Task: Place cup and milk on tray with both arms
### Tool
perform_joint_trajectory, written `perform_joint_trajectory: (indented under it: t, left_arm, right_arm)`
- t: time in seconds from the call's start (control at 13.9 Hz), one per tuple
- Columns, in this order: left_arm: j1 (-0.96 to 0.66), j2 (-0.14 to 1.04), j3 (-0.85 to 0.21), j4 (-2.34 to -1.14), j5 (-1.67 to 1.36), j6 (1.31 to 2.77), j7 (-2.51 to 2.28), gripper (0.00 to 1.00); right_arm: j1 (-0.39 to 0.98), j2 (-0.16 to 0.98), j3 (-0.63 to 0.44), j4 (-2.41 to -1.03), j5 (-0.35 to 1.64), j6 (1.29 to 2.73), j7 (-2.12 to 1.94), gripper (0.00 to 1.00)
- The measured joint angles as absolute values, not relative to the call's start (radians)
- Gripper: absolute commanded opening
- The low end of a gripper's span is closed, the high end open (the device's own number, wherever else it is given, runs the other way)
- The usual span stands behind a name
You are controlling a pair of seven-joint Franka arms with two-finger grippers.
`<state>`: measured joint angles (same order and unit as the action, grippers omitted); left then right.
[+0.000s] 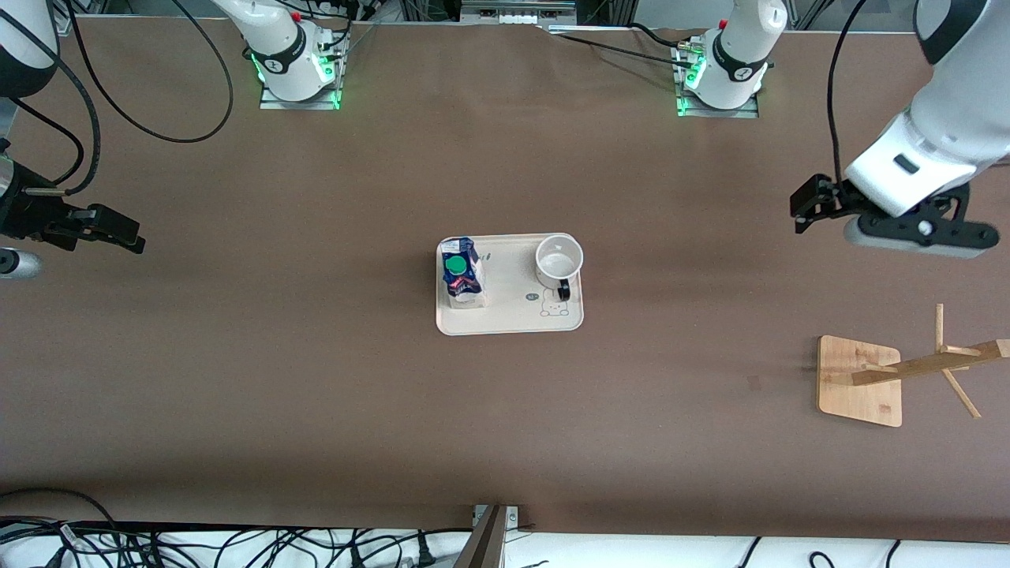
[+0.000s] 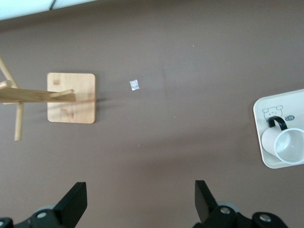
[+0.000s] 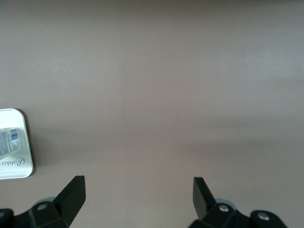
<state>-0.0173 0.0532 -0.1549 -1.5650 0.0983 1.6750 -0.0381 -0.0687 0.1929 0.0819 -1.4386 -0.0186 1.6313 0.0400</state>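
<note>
I see both items already on the tray (image 1: 510, 319), which sits mid-table, well away from every edge. The milk (image 1: 463, 274) stands upright at the tray's end toward the right arm; the cup (image 1: 559, 262) stands upright in the corner toward the left arm and the bases, its black handle turned toward the front camera.

My left gripper (image 1: 806, 207) hangs over bare table near the left arm's edge, its fingers (image 2: 205, 197) spread wide and holding nothing. My right gripper (image 1: 118, 230) hangs over the right arm's edge, likewise spread and empty. My left arm is moving; the right one waits.

If I had to regrip, I judge the carton light and slightly soft; I would pinch its flat sides below the gable, gently, so it neither crushes nor tips. The cup looks rigid, glazed and probably slippery, breakable if dropped; I would take its rim wall beside the handle. The wooden stand (image 1: 859, 380) near the left arm's corner stays clear of all this.
</note>
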Motion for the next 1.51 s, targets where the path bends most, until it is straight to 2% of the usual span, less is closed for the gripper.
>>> perform_joint_trajectory:
  t: [0.14,0.29,0.72,1.15,1.51]
  left_arm:
    - [0.001,-0.033,-0.151,-1.668,0.095,1.708,-0.031,1.0]
    - [0.005,-0.061,-0.125,-1.707,0.063,1.716,-0.031,1.0]
    - [-0.015,-0.062,-0.093,-1.712,0.059,1.695,0.014,1.0]
    - [-0.016,-0.057,-0.096,-1.707,0.06,1.685,0.011,1.0]
    - [-0.016,-0.057,-0.099,-1.705,0.06,1.671,0.011,1.0]
  right_arm:
    - [-0.035,0.189,0.082,-1.438,-0.068,1.631,0.04,1.0]
    - [0.01,0.183,0.083,-1.437,-0.122,1.628,0.042,1.0]
    - [0.021,0.169,0.064,-1.434,-0.133,1.599,0.043,1.0]
    - [0.016,0.173,-0.052,-1.434,-0.06,1.596,0.043,1.0]
    - [0.018,0.175,-0.054,-1.434,-0.059,1.596,0.043,1.0]
